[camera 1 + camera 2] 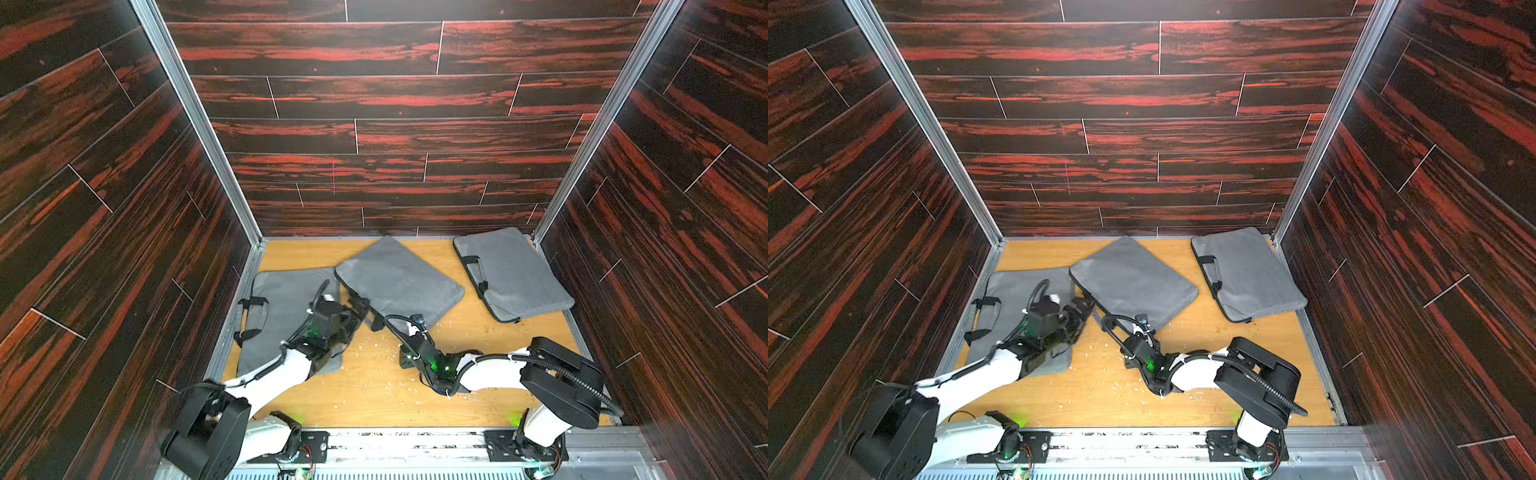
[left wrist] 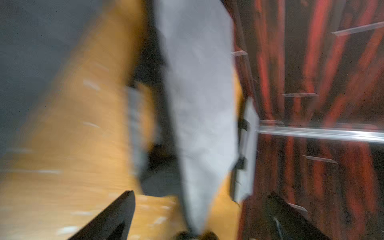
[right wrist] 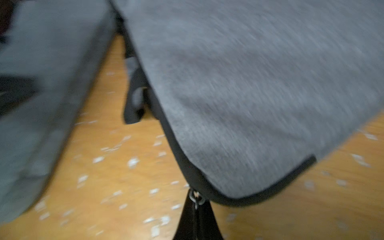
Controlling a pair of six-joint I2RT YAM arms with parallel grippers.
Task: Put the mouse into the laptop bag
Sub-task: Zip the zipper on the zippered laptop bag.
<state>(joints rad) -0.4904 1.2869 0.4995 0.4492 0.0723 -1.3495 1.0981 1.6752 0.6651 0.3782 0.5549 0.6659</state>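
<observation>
Three grey laptop bags lie on the wooden table. The middle laptop bag (image 1: 399, 278) (image 1: 1133, 278) has its near corner raised. My right gripper (image 3: 196, 198) (image 1: 411, 328) is shut on that bag's zipper pull (image 3: 196, 200) at the near corner. At the bag's left edge, next to its dark opening, my left gripper (image 1: 357, 309) (image 1: 1086, 307) (image 2: 201, 193) stands open with nothing between its fingers. The left wrist view is blurred and shows the bag (image 2: 201, 104) edge-on. No mouse shows in any view.
A second grey bag (image 1: 282, 299) (image 3: 41, 83) lies at the left under my left arm. A third grey bag (image 1: 515, 274) (image 1: 1246, 270) lies at the back right by the wall. White crumbs dot the table (image 1: 374, 386). Dark wood-patterned walls close in three sides.
</observation>
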